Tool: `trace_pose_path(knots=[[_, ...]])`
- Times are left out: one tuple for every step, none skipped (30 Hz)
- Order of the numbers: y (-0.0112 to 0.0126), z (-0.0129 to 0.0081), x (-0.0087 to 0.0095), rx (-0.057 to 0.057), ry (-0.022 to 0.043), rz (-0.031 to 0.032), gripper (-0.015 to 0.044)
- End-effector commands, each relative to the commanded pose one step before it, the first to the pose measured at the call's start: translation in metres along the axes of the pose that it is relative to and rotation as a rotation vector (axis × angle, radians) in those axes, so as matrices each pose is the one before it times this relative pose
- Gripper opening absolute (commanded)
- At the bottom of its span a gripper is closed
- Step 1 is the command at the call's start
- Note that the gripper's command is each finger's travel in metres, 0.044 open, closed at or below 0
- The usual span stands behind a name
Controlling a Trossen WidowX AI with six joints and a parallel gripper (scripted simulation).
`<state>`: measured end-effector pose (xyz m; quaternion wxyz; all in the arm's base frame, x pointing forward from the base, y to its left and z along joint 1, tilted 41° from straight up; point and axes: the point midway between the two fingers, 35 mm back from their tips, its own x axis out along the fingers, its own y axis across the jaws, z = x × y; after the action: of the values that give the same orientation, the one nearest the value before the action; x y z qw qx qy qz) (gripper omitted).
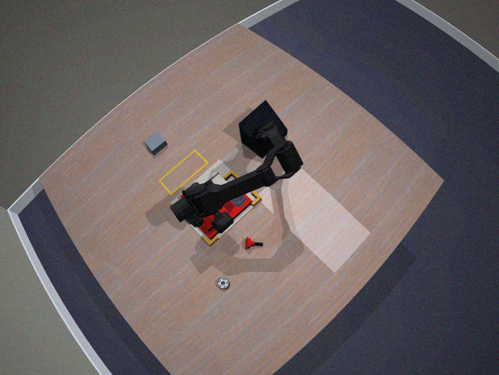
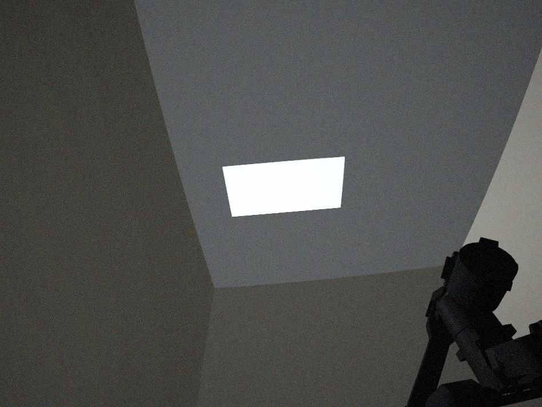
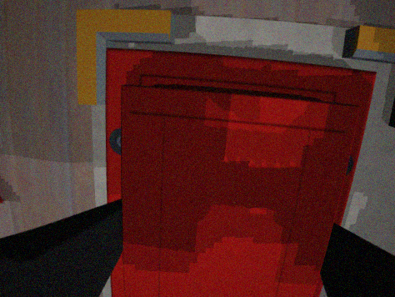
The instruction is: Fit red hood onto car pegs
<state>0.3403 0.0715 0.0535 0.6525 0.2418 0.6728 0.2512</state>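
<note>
- I see the table [image 1: 322,120] carrying the jig [image 3: 125,22], whose yellow corners pin the chassis [image 3: 112,83] square for me.
- My gripper [image 3: 223,218] grips the hood [image 3: 233,167] by its long sides, right over the chassis, so I judge holes meet pegs.
- I can read no writing or brand anywhere.

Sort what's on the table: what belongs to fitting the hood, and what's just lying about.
Belongs to the job:
- red hood, gripped by the end effector
- car chassis beneath it
- jig with yellow corners

Lying about:
- grey block
- yellow outlined rectangle
- small red and black part
- round metal piece
</note>
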Motion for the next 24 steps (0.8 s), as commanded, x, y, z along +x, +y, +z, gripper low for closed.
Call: trace_pose_path(knots=[[0.00005, -0.00001, 0.00001, -0.0001, 0.00005, -0.00002, 0.0341], [0.0, 0.0, 0.0, 0.0, 0.0, 0.0, 0.0367], [0.0, 0.0, 0.0, 0.0, 0.0, 0.0, 0.0394], [0.0, 0.0, 0.0, 0.0, 0.0, 0.0, 0.042], [0.0, 0.0, 0.0, 0.0, 0.0, 0.0, 0.044], [0.0, 0.0, 0.0, 0.0, 0.0, 0.0, 0.044], [-0.0001, 0.00026, -0.00225, 0.0, -0.00017, -0.00019, 0.044], [-0.00016, 0.00041, -0.00397, 0.0001, -0.00028, -0.00031, 0.044], [-0.00022, 0.00051, -0.00597, 0.0001, -0.0004, -0.00037, 0.044], [-0.00021, 0.00043, -0.00688, 0.0001, -0.00042, -0.00031, 0.044], [-0.0002, 0.00029, -0.00817, 0.0001, -0.00045, -0.00019, 0.044], [-0.00015, 0.00005, -0.00984, 0.0001, -0.00049, 0.00002, 0.044], [-0.00005, -0.00038, -0.01184, 0.0002, -0.00052, 0.00038, 0.044], [0.0001, -0.00078, -0.01108, 0.0001, -0.00044, 0.00071, 0.044], [0.00014, -0.00068, -0.00684, 0.0001, -0.00025, 0.00061, 0.044], [0.00006, -0.00026, -0.00228, 0.0, -0.00008, 0.00023, 0.044], [0.0, 0.0, 0.0, 0.0, 0.0, 0.0, 0.044], [0.0, 0.0, 0.0, 0.0, 0.0, 0.0, 0.044], [0.0, 0.0, 0.0, 0.0, 0.0, 0.0, 0.044], [0.0, 0.0, 0.0, 0.0, 0.0, 0.0, 0.044], [0.0, 0.0, 0.0, 0.0, 0.0, 0.0, 0.044], [0.0, 0.0, 0.0, 0.0, 0.0, 0.0, 0.044], [0.0, 0.0, 0.0, 0.0, 0.0, 0.0, 0.044], [0.0, 0.0, 0.0, 0.0, 0.0, 0.0, 0.044]])
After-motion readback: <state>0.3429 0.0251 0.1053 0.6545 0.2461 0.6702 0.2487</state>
